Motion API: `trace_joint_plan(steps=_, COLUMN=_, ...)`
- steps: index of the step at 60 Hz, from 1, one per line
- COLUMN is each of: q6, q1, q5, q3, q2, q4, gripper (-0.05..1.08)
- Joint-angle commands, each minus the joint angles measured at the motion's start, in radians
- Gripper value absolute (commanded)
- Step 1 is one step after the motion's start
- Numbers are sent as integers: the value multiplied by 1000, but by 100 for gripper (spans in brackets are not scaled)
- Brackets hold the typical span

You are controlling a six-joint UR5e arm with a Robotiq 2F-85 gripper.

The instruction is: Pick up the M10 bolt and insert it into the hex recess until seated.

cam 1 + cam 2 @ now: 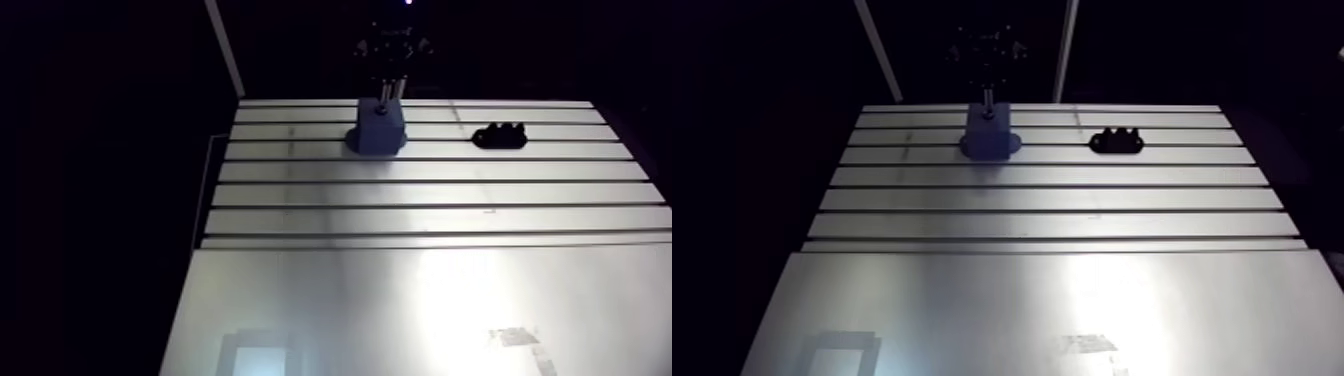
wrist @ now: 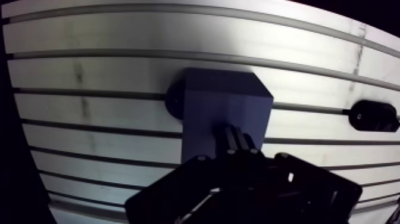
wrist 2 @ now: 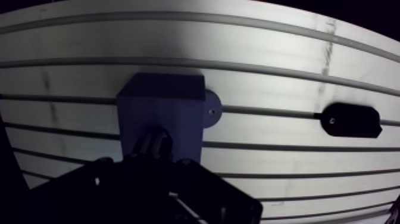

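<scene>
– Starting with the arm view: where is everything?
– The gripper (image 1: 383, 103) hangs right over the blue block (image 1: 378, 132), which stands on the slotted table (image 1: 400, 300) close to its far edge. A black fixture (image 1: 499, 135) lies on the same row, well apart toward the right edge. No M10 bolt lies loose on the table, so I judge it is at the gripper's tip, over or partly in the block.
– And the risk?
– The hex recess is hidden. If the bolt's flats sit off the recess's flats, it may ride on the rim and jam, or tip as it is pushed.
– The wrist view?
– The block sits just ahead of and under the gripper, which is so dark that I cannot tell whether it is clenched or released. Letting go before the bolt seats could leave it tilted.
– Any writing?
– None readable. A pale mark (image 1: 515, 338) near the table's near edge is too blurred.
</scene>
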Motion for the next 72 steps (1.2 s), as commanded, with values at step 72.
trace_joint_plan(steps=72, q6=-12, q1=0, q5=-2, q3=18, q2=5, q4=0, gripper=108)
